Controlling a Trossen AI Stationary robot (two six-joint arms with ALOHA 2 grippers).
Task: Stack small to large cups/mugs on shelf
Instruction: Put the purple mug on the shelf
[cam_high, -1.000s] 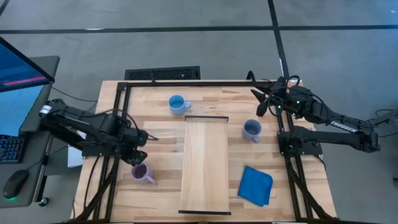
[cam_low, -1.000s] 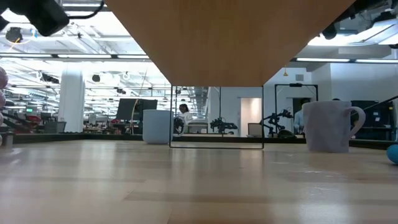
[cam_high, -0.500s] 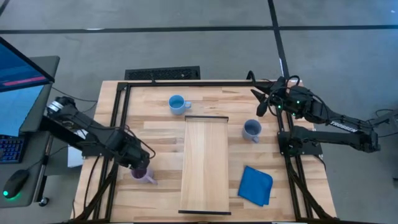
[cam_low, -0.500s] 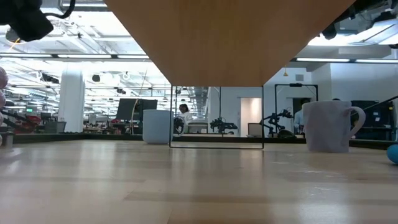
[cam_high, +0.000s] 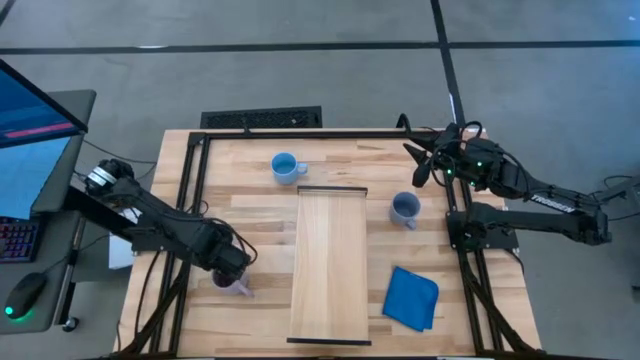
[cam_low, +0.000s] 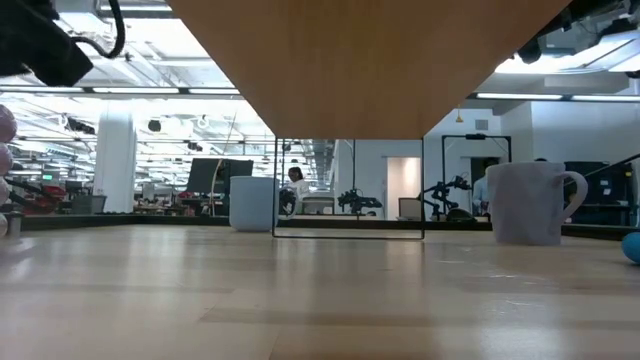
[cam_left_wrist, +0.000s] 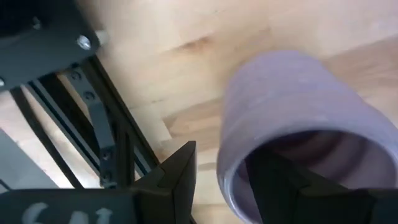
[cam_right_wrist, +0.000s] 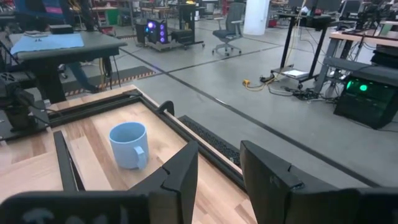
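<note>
Purple mug (cam_high: 236, 285) btwn L jaws, near frame (cam_high: 165, 290)

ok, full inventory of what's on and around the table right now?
purple mug: 1, pale purple, near left part of table, under the left pincer
grey-blue mug: 1, grey-blue, right of the shelf
light blue mug: 1, bright light blue, far side, left of the shelf's far end
shelf: 1, light wood with dark rim, table centre, nothing on it
cloth: 1, blue, near right
table: 1, planked wood
keyboard: 2, black, one on floor beyond the far edge, one on desk by the monitor
monitor: 1, blue screen, left of table
left pincer: open, one finger inside the purple mug's rim, one outside
right pincer: open, raised at the far right corner, holding nothing
</note>
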